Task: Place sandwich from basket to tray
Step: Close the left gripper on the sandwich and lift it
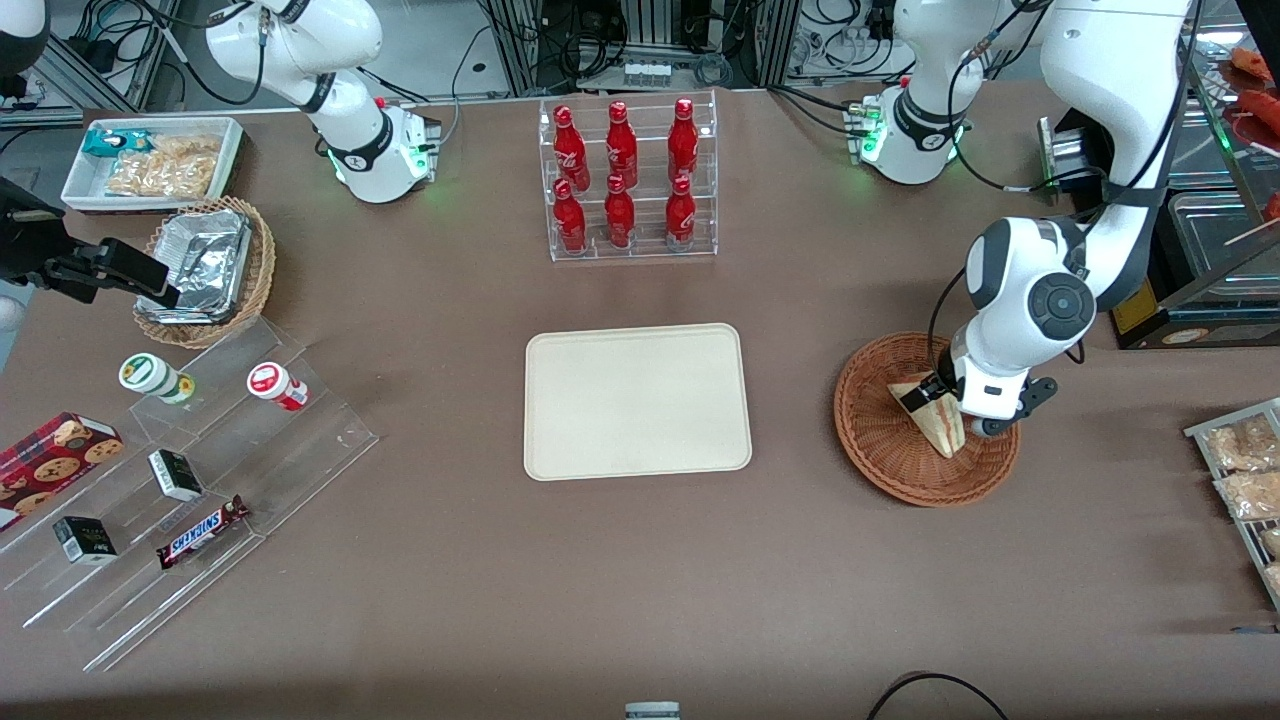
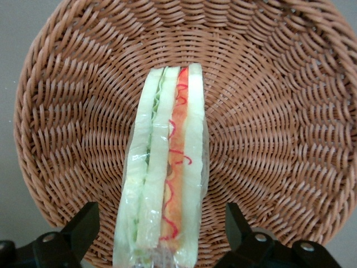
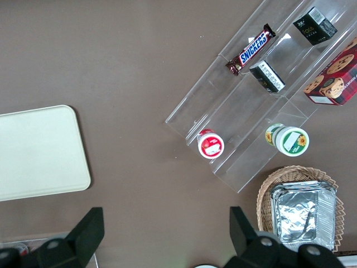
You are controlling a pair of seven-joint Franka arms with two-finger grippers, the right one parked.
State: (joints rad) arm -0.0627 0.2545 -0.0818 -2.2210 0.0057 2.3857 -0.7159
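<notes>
The sandwich point(image 1: 938, 418) is a wrapped wedge of pale bread lying in the reddish-brown woven basket point(image 1: 880, 445), toward the working arm's end of the table. My left gripper point(image 1: 935, 398) is above the basket, over the sandwich. In the left wrist view the sandwich point(image 2: 167, 167) shows its red and green filling, and the gripper point(image 2: 160, 226) is open, its black fingers point(image 2: 83, 223) standing either side of the wedge with a gap to each. The basket's weave point(image 2: 268, 123) fills that view. The cream-beige tray point(image 1: 635, 400) lies bare at the table's middle, beside the basket; it also shows in the right wrist view point(image 3: 39, 151).
A clear rack of red bottles point(image 1: 625, 180) stands farther from the camera than the tray. Toward the parked arm's end are a clear stepped stand point(image 1: 190, 480) with snacks, a tan basket with foil containers point(image 1: 205, 270) and a white bin point(image 1: 150, 160). Snack bags point(image 1: 1245, 480) lie at the working arm's end.
</notes>
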